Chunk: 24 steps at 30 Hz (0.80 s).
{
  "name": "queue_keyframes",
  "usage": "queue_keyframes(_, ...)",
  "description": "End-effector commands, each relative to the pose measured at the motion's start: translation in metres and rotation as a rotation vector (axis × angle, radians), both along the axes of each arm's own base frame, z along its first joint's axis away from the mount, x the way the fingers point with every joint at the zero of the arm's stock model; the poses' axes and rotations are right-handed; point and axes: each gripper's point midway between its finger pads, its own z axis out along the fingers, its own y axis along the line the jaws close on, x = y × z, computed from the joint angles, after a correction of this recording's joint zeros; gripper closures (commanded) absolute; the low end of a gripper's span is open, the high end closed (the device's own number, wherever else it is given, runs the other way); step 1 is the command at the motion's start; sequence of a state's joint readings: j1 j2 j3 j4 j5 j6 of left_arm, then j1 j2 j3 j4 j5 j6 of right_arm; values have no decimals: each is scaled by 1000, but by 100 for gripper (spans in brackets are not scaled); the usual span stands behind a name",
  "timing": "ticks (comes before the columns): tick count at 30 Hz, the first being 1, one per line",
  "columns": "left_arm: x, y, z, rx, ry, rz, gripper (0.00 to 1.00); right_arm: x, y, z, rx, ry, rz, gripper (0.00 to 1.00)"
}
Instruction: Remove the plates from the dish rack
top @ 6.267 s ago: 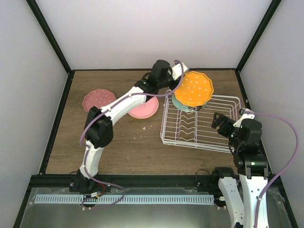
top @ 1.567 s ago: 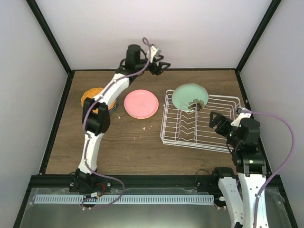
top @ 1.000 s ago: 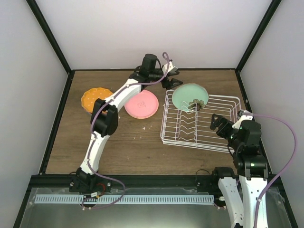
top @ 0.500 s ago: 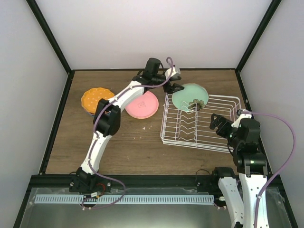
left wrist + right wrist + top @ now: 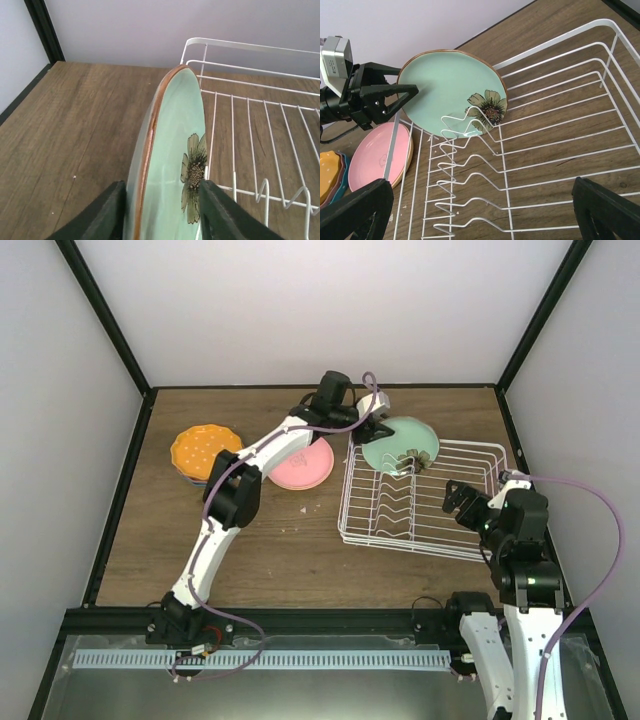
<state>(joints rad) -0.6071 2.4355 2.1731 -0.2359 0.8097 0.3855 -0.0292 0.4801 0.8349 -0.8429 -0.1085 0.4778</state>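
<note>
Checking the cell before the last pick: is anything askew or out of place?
The mint green plate leans well back at the far end of the dish rack rather than standing upright. A small pale speck lies on the table near the pink plate. Nothing looks spilled or damaged.

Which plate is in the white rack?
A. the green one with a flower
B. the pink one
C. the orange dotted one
A: the mint green plate with the flower stands alone in the dish rack; the pink plate and the orange plate lie on the table.
</note>
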Motion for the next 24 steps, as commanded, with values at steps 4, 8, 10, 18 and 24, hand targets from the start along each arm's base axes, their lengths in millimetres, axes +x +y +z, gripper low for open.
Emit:
queue_keyframes(4,-9,-11,-4,8,-23,-25,81,-7,-2,21,-26,-52,-3,0)
queue_keyframes(8,-10,-13,2,2,-29,-14,95,-9,-2,23,-28,-57,-7,0)
queue_keyframes(10,-10,-14,9,-7,-31,-5,96,-10,-2,23,-28,-58,-8,0)
queue_keyframes(18,-6,-27,96,-185,-80,132,96,-13,-2,21,-20,-64,-8,0)
queue_keyframes(24,-11,-30,154,-273,-193,203,96,-11,0,21,-10,-69,2,0)
